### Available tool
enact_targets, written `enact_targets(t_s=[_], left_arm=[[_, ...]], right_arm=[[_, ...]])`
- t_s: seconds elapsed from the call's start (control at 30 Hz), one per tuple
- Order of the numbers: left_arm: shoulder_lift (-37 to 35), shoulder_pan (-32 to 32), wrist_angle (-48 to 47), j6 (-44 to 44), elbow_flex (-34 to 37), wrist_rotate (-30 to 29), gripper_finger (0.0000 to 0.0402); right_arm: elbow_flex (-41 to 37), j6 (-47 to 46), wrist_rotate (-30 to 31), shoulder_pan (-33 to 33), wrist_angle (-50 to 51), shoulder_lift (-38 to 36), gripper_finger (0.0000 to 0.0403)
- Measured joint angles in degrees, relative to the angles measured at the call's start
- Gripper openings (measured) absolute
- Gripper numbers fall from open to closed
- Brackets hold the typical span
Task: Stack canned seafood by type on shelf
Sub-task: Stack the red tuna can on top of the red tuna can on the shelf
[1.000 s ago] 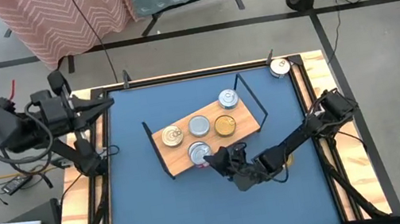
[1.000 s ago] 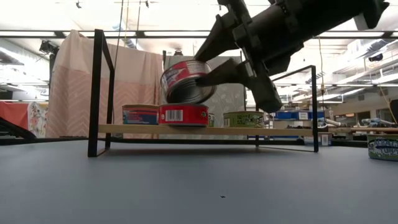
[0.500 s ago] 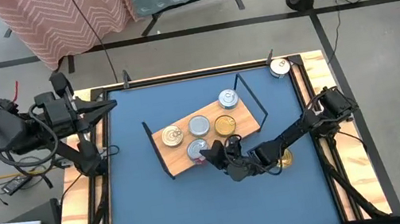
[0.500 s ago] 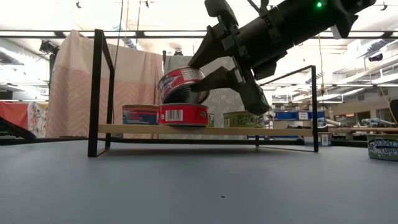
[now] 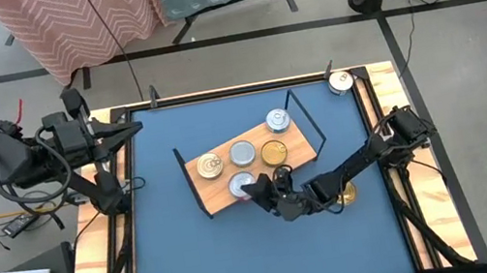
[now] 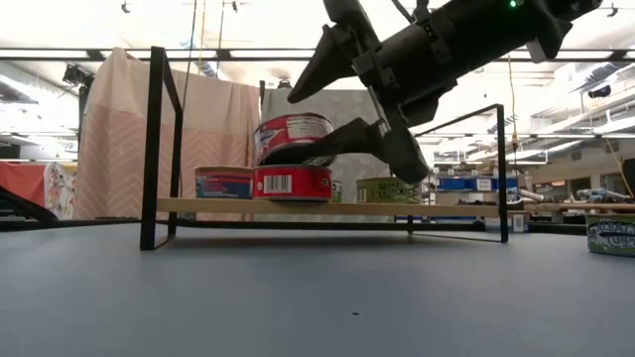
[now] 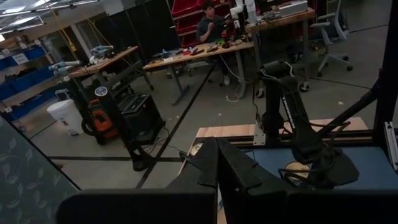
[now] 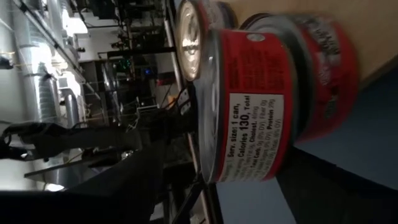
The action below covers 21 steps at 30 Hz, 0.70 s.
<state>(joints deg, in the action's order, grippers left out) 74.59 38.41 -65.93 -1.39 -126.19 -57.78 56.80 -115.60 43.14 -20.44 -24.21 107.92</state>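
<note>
Red tin [image 6: 294, 137] stacked, right claw [image 6: 332, 109] spread

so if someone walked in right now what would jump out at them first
Probably the dark right claw hanging open around a round red-labelled tin, which sits tilted on a second red tin at the front edge of the light-wood shelf with black wire end frames. Next, the silver and gold lids spread over that shelf mid-table, while the left claw, shut, waits at the table's far left corner.

Six cans [image 5: 242, 152] are sitting in view on one shelf [image 5: 213, 193], three more cans [image 5: 340, 82] are lying around the table [image 5: 168, 246], and two arms are showing.
</note>
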Motion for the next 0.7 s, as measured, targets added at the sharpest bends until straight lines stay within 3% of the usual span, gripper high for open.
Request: enact_targets(t_s=[0.27, 0.7], left_arm=[[0.0, 0.0, 0.0, -0.02, 0.0, 0.02, 0.0006], [0.0, 0.0, 0.0, 0.12, 0.0, 0.03, 0.0006]], right_arm=[[0.0, 4.81, -5.53, 1.56, -5.79, 0.0, 0.0302], [0.0, 2.42, -8.94, 0.37, -6.18, -0.19, 0.0302]])
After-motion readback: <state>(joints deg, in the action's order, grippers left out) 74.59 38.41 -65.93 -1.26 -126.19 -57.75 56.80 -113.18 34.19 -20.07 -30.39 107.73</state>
